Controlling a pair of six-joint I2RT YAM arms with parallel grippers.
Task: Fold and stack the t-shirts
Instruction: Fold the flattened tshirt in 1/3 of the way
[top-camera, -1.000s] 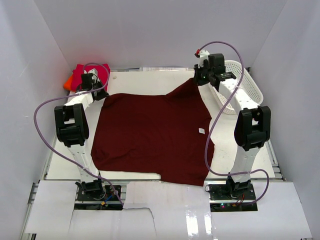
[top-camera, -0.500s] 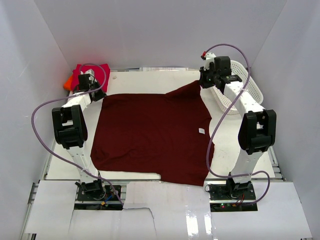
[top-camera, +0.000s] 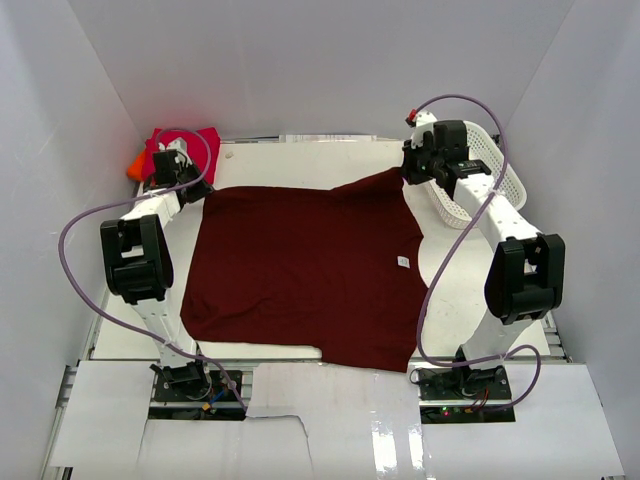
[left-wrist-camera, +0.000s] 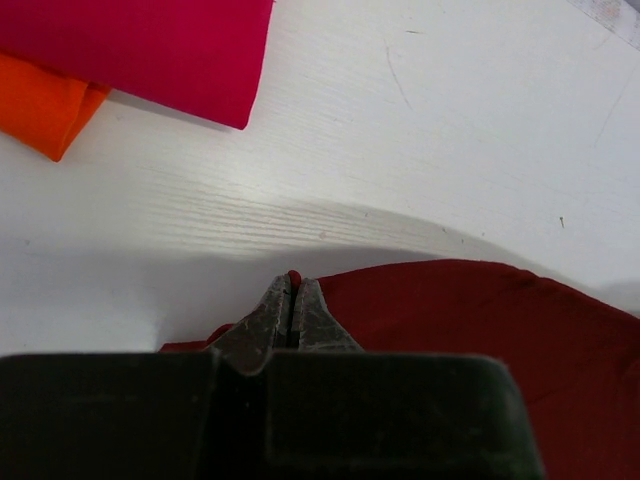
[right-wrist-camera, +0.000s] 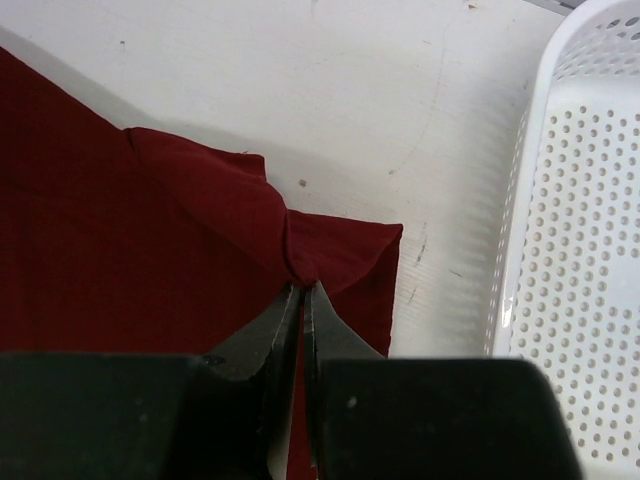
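A large dark maroon t-shirt (top-camera: 305, 270) lies spread on the white table, its small white neck label (top-camera: 403, 262) at the right. My left gripper (top-camera: 192, 186) is shut on the shirt's far left corner (left-wrist-camera: 292, 278). My right gripper (top-camera: 408, 176) is shut on the far right corner, which is bunched at its tips (right-wrist-camera: 305, 262). A folded crimson-red t-shirt (top-camera: 185, 143) lies on an orange one (top-camera: 136, 166) at the far left corner; both show in the left wrist view, the crimson-red one (left-wrist-camera: 150, 45) and the orange one (left-wrist-camera: 40, 105).
A white plastic mesh basket (top-camera: 485, 180) stands at the far right, close to my right gripper; it shows in the right wrist view (right-wrist-camera: 570, 240). The shirt's near hem hangs over the table's front edge (top-camera: 250, 352).
My right gripper has moved outward with its corner. The shirt's far edge is stretched wider and its right corner is still held up.
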